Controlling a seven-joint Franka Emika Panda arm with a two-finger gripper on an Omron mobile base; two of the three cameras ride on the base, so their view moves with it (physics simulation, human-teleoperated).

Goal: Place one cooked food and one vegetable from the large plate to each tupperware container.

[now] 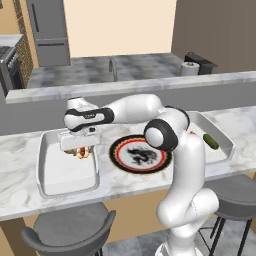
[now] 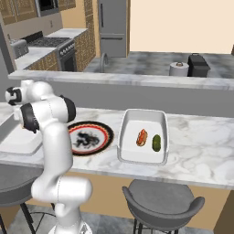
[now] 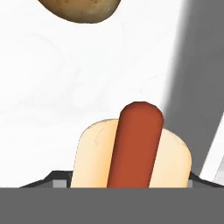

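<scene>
The gripper (image 1: 80, 150) hangs low inside the left tupperware container (image 1: 50, 175), a hot dog (image 3: 133, 151) sitting between its fingers; whether they grip it or have let go I cannot tell. Just beyond lies a brown potato (image 3: 81, 9) on that container's white floor. To the right, the large plate (image 2: 100, 132) looks bare. Farther right, the second container (image 2: 132, 116) holds another hot dog (image 2: 142, 137) beside a green cucumber (image 2: 156, 142). By my judgement the task is nearly finished: only this release remains.
</scene>
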